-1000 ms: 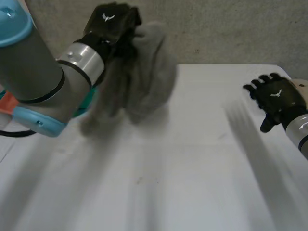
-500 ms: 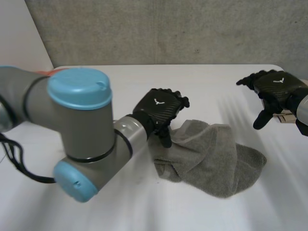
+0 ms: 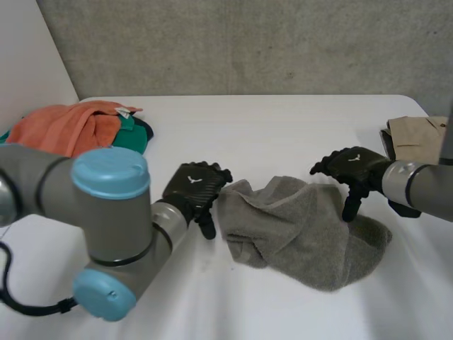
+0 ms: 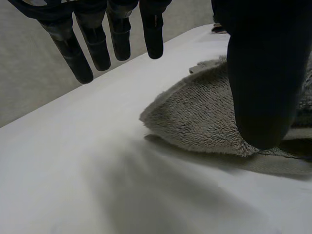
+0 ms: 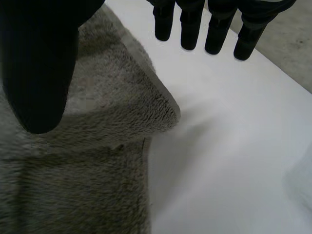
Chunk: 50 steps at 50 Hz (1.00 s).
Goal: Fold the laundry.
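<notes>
A grey towel lies crumpled in a heap on the white table. My left hand hovers at the towel's left edge, open, with its fingers straight and nothing held. Its wrist view shows a towel corner lying under the thumb, apart from the fingers. My right hand is over the towel's right side, open, thumb pointing down. In its wrist view the folded towel edge lies below the fingers, and the thumb hangs over the cloth.
An orange cloth on a green one is piled at the table's left back. A folded tan cloth lies at the right edge, behind my right arm. My left arm crosses the front left.
My left hand swung the towel down from the air onto the table, let go of it and drew back to the left. My right hand came down and leftward over the towel's right side.
</notes>
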### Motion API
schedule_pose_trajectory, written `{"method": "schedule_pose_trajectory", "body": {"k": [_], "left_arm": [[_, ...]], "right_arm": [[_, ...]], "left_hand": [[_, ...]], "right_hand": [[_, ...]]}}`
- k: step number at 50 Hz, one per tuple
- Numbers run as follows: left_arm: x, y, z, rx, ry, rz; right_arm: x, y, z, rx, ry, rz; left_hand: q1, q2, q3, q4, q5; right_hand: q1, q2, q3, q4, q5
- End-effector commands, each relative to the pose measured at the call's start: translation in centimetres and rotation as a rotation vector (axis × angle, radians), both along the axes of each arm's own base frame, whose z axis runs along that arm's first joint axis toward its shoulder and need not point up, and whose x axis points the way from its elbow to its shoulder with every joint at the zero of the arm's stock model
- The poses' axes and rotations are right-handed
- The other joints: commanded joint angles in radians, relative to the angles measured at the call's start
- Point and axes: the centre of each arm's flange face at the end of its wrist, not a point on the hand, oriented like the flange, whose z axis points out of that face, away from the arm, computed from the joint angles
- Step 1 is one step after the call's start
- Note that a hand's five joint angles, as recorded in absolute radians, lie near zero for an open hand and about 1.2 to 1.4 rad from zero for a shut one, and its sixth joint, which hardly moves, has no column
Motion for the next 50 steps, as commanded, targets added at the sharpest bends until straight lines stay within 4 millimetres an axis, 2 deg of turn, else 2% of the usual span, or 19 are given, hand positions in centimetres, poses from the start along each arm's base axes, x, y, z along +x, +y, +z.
{"method": "schedule_pose_trajectory", "body": {"k": [1,4,6,8,12,15,18,21,22,25,27,29,30,32,33,36,41,45,50], "left_arm": [[-2.9,-2.3,-3.0,-0.002,0.019,-0.067],[-3.8,-3.0,-3.5,-0.008,0.02,-0.069],[-4.0,-3.8,-3.6,-0.013,0.02,-0.054],[-4.1,-4.3,-3.2,-0.032,0.023,-0.044],[-4.9,-6.0,0.1,-0.174,0.035,-0.029],[-5.8,-8.0,4.6,-0.366,0.061,-0.008],[-5.9,-9.9,10.4,-0.575,0.106,0.04],[-5.9,-10.4,14.5,-0.704,0.168,0.082],[-5.8,-10.4,17.1,-0.776,0.224,0.11],[-4.8,-10.0,21.3,-0.877,0.314,0.175],[-4.6,-9.7,21.9,-0.886,0.324,0.18],[-4.9,-9.4,20.6,-0.844,0.296,0.169],[-5.0,-9.4,19.6,-0.811,0.271,0.161],[-4.9,-9.3,17.1,-0.732,0.215,0.143],[-4.8,-9.0,14.3,-0.641,0.171,0.129],[-4.6,-8.5,10.2,-0.497,0.148,0.111],[-4.7,-7.8,6.0,-0.333,0.185,0.085],[-5.2,-7.9,4.0,-0.256,0.224,0.068],[-6.0,-7.7,3.2,-0.217,0.257,0.008]], "right_arm": [[0.9,-1.8,-1.7,-0.068,0.087,0.077],[1.0,-2.0,-2.2,-0.069,0.1,0.09],[1.2,-2.2,-2.3,-0.074,0.094,0.099],[1.3,-2.5,-2.1,-0.086,0.086,0.104],[1.7,-3.9,-0.6,-0.16,0.071,0.102],[2.1,-6.0,2.6,-0.298,0.028,0.07],[2.8,-8.3,7.6,-0.484,-0.103,-0.01],[2.1,-10.0,12.8,-0.683,-0.269,-0.151],[1.7,-10.2,14.3,-0.734,-0.318,-0.189],[0.8,-9.0,19.9,-0.921,-0.48,-0.261],[0.8,-7.4,21.1,-0.935,-0.495,-0.24],[1.0,-6.5,20.7,-0.899,-0.476,-0.205],[1.1,-6.2,20.1,-0.871,-0.466,-0.186],[1.7,-5.5,18.2,-0.788,-0.444,-0.147],[1.9,-5.3,17.6,-0.762,-0.439,-0.135],[2.6,-4.1,15.8,-0.696,-0.419,-0.11],[2.5,-2.7,16.0,-0.712,-0.37,-0.088],[3.2,-1.3,16.5,-0.716,-0.36,-0.055],[4.7,4.0,19.3,-0.698,-0.387,0.084]], "left_hand": [[0.19,0.218,0.22,0.22,0.23],[0.626,0.654,0.656,0.656,0.667],[1.065,1.094,1.095,1.096,1.106],[1.073,1.102,1.104,1.104,1.114],[1.073,1.102,1.104,1.104,1.114],[1.073,1.102,1.104,1.104,1.114],[1.073,1.102,1.104,1.104,1.114],[1.073,1.102,1.104,1.104,1.114],[1.073,1.102,1.104,1.104,1.114],[1.073,1.102,1.104,1.104,1.114],[1.073,1.102,1.104,1.104,1.114],[1.073,1.102,1.104,1.104,1.114],[0.914,0.942,0.944,0.945,0.955],[0.355,0.383,0.385,0.385,0.395],[-0.084,-0.056,-0.054,-0.054,-0.044],[-0.121,-0.093,-0.091,-0.09,-0.08],[-0.136,-0.107,-0.106,-0.105,-0.095],[-0.136,-0.107,-0.106,-0.105,-0.095],[-0.133,-0.105,-0.103,-0.102,-0.092]], "right_hand": [[0.353,0.37,0.369,0.369,0.365],[0.524,0.54,0.54,0.539,0.535],[0.878,0.895,0.894,0.894,0.89],[1.156,1.173,1.172,1.172,1.168],[1.157,1.174,1.174,1.173,1.169],[1.157,1.174,1.174,1.173,1.169],[1.157,1.174,1.174,1.173,1.169],[1.157,1.174,1.174,1.173,1.169],[1.157,1.174,1.174,1.173,1.169],[1.157,1.174,1.174,1.173,1.169],[1.157,1.174,1.174,1.173,1.169],[1.157,1.174,1.174,1.173,1.169],[1.157,1.174,1.174,1.173,1.169],[1.157,1.174,1.174,1.173,1.169],[1.157,1.174,1.174,1.173,1.169],[1.157,1.174,1.174,1.173,1.169],[1.157,1.174,1.174,1.173,1.169],[1.157,1.174,1.174,1.173,1.169],[1.157,1.174,1.174,1.173,1.169]]}}
